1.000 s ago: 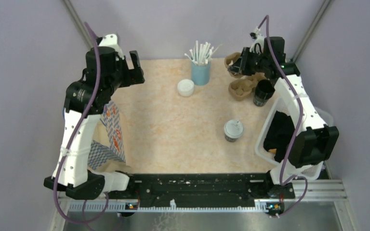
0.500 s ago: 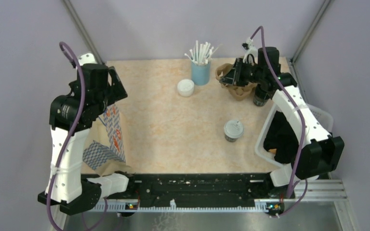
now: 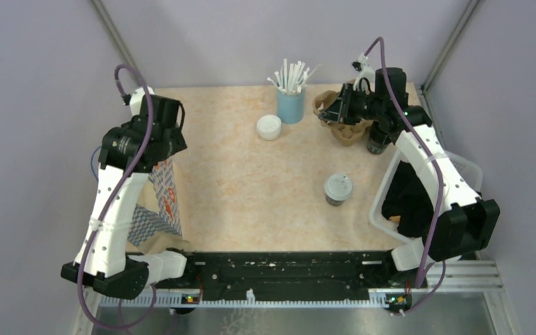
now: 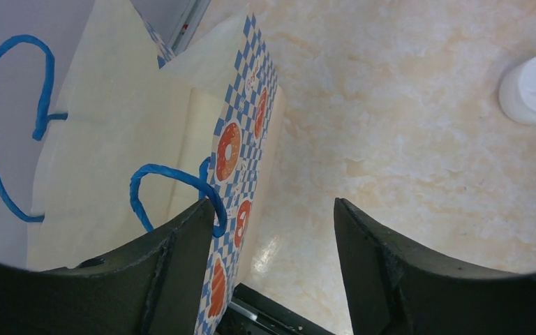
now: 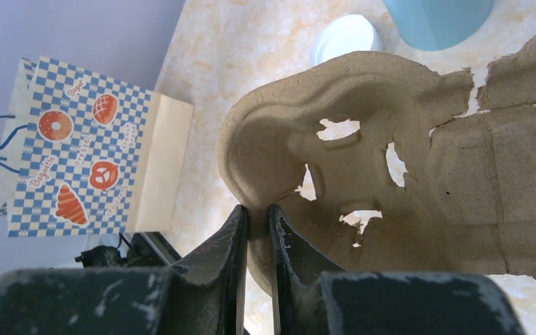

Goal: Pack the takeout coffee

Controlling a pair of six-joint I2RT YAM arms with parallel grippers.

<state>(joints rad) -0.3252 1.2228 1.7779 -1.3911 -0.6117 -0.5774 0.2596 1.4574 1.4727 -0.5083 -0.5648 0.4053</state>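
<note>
Tabletop beige marbled, walls lilac; left tool spread, right tool pinching carrier.

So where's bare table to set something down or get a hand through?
Open: the middle down to the near edge, bordered by the paper bag, white lid and lidded cup. Crowded: far right, where the straw cup, the cup carrier in the right gripper, the dark cup and the bin bunch together.
</note>
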